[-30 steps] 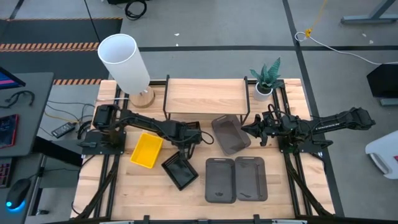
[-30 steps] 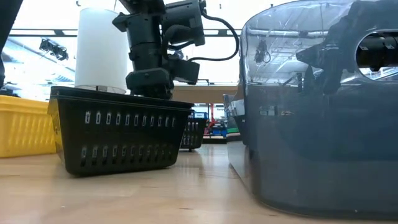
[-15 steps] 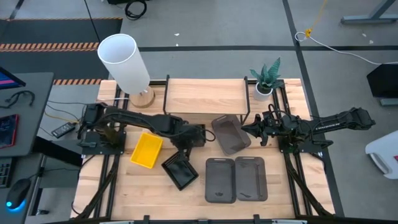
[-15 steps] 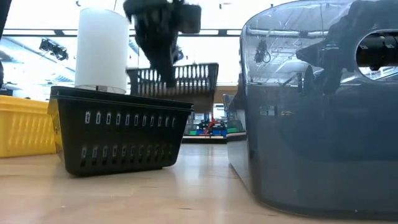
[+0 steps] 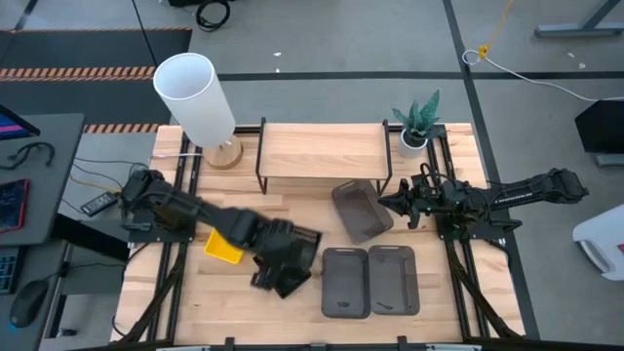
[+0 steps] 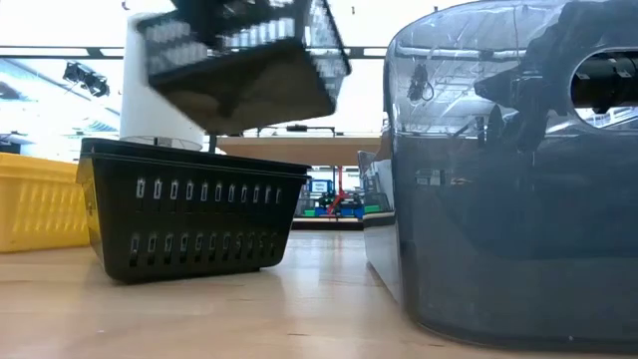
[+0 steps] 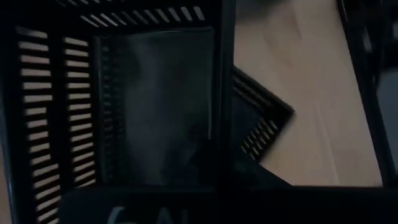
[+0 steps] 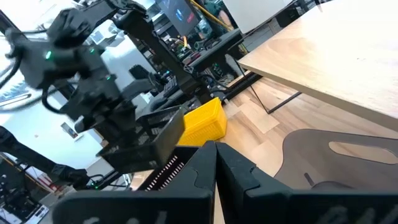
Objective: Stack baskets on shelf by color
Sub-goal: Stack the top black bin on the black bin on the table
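My left gripper (image 5: 290,250) is shut on a small black slotted basket (image 6: 239,60) and carries it, tilted, above a second black basket (image 6: 194,214) that stands on its base on the tabletop. A yellow basket (image 5: 224,249) lies beside them, partly under my left arm. My right gripper (image 5: 390,203) is shut and waits beside the right edge of a tilted dark grey basket (image 5: 359,210). Two more grey baskets (image 5: 346,283) (image 5: 393,280) lie side by side near the table's near edge. The shelf (image 5: 322,151) stands along the far edge. My left gripper holds the black slotted basket by one side wall (image 7: 219,118), coming from above. The gripper's own dark body hides the fingers in the left wrist view. The basket is lifted clear and tilted, right over the other black basket (image 7: 261,121).
A white lamp (image 5: 195,97) stands at the far left corner and a small potted plant (image 5: 417,122) at the far right corner. Bare tabletop shows between the black basket on the table and the grey pair (image 6: 319,299).
My left gripper has lifted a black basket off the table in front of the shelf and swung it toward the near edge. The basket was standing behind the other black basket; now it hangs tilted and clear above it. My right arm has kept still.
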Motion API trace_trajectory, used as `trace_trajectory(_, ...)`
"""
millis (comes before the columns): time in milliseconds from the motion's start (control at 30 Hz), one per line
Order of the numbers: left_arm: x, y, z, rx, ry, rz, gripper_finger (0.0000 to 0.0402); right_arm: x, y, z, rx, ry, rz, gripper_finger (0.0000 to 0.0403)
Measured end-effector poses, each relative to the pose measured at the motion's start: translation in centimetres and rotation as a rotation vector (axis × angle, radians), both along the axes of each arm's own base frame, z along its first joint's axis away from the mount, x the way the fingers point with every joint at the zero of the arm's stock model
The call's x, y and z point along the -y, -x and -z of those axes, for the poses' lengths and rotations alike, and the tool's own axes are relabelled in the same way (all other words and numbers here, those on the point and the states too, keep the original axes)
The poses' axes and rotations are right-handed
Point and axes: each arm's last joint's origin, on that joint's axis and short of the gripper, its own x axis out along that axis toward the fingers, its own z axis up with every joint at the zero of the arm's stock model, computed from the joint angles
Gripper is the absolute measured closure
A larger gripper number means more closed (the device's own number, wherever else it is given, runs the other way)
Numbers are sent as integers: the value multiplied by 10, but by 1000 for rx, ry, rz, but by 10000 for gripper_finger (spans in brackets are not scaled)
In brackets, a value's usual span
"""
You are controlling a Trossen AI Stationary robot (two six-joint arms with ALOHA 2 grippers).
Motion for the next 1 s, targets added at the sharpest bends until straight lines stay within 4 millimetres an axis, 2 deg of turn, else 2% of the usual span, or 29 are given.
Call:
trace_trajectory(133,26,14,1,6,-54,112,400,0,0,0,1,0,-1,389)
trace_trajectory(267,39,20,4,9,-100,189,400,0,0,0,1,0,-1,389)
trace_trajectory(567,40,28,7,-20,-243,270,400,0,0,0,1,0,0,389)
trace_trajectory(767,50,26,18,-21,-323,398,400,0,0,0,1,0,0,389)
trace_trajectory(1000,54,24,29,-34,-347,428,400,0,0,0,3,0,0,389)
